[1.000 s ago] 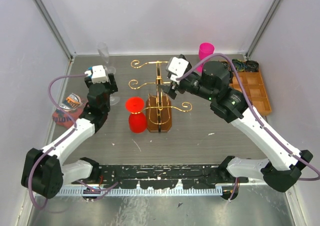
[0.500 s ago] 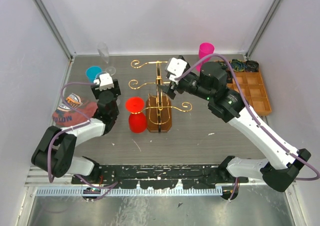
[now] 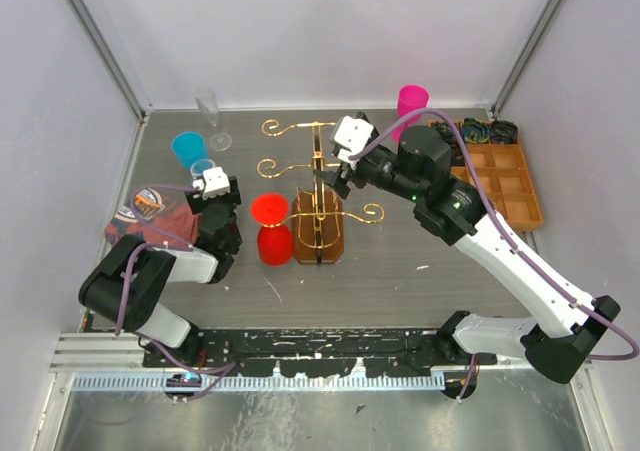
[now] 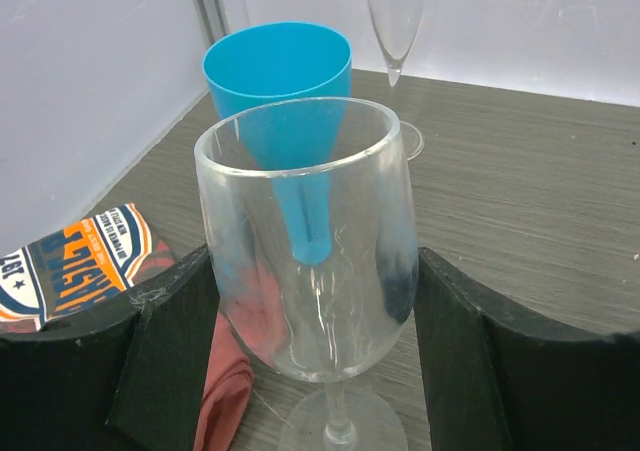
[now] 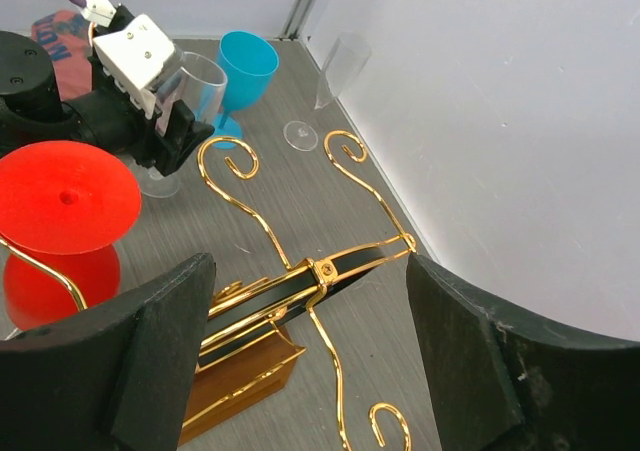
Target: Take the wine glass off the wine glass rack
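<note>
Left gripper (image 3: 211, 187) — fingers closed on the bowl of the clear wine glass (image 4: 305, 241), which we see upright between them, off the rack; a blue goblet (image 4: 280, 71) stands just beyond. Right gripper (image 5: 308, 271) — spread wide, gripping nothing; red wine glass (image 5: 60, 201) to its left, wine glass rack (image 5: 262, 296) passing between its fingers.

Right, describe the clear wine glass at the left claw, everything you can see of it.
The clear wine glass looks like transparent glass or plastic. It has a rounded, empty bowl with a thick rim, a thin stem and a round foot. It stands upright, foot seemingly on the grey table, towards its left side. The left claw brackets it, with black fingers against the bowl on both sides, apparently gripping. A blue goblet stands just behind it, with no contact visible.
</note>
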`<state>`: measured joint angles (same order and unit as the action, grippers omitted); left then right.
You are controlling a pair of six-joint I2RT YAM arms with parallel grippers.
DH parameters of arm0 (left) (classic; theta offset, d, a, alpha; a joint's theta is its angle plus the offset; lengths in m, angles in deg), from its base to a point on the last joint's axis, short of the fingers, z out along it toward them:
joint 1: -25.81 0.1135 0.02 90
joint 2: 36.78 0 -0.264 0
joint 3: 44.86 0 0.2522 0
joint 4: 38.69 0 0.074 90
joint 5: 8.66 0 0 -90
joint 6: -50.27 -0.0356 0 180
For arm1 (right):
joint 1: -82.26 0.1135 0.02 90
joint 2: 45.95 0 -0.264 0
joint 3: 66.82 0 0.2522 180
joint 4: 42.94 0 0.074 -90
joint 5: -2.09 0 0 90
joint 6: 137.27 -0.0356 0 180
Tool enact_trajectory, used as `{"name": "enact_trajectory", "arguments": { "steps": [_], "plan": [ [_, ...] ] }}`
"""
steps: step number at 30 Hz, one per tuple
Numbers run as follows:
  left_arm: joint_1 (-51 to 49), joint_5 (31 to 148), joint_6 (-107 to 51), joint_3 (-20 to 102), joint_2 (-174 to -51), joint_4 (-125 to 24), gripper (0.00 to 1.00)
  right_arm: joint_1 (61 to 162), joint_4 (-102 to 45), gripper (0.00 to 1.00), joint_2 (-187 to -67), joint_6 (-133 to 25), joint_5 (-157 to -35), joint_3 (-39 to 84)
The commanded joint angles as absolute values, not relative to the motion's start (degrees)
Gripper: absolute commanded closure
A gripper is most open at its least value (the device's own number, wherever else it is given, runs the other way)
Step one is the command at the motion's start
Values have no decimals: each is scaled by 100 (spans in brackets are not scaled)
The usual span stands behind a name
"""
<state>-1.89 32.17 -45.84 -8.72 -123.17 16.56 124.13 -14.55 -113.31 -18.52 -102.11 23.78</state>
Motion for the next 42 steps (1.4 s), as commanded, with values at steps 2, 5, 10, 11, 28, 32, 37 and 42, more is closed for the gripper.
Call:
{"name": "enact_trajectory", "arguments": {
  "steps": [2, 5, 10, 11, 28, 32, 37, 42],
  "plan": [
    [-272, 2858, -4712, -895, -12520, 2737, 44, 12392, -1807, 18, -11215, -1980, -10214, 2431],
    [-323, 2825, -4782, -910, -12710, 2952, 44, 12387, -1810, 18, -11249, -2002, -10215, 2431],
    [-328, 2696, -4834, -763, -12942, 2963, 42, 12374, -1823, 18, -11259, -2003, -10215, 2383],
    [-328, 2665, -4838, -743, -12972, 2964, 41, 12368, -1834, 18, -11270, -2003, -10213, 2375],
    [-342, 2579, -4941, -587, -13091, 2963, 32, 12309, -1889, 18, -11266, -1958, -10233, 2299],
    [-357, 2540, -4939, -591, -13081, 2956, 31, 12306, -1898, 19, -11275, -1952, -10224, 2305],
    [-427, 2466, -4966, -587, -13075, 2955, 31, 12298, -1927, 18, -11288, -1965, -10236, 2294],
    [-550, 2316, -4965, -552, -13100, 2964, 33, 12299, -1935, 19, -11298, -1981, -10241, 2299]
  ]
}}
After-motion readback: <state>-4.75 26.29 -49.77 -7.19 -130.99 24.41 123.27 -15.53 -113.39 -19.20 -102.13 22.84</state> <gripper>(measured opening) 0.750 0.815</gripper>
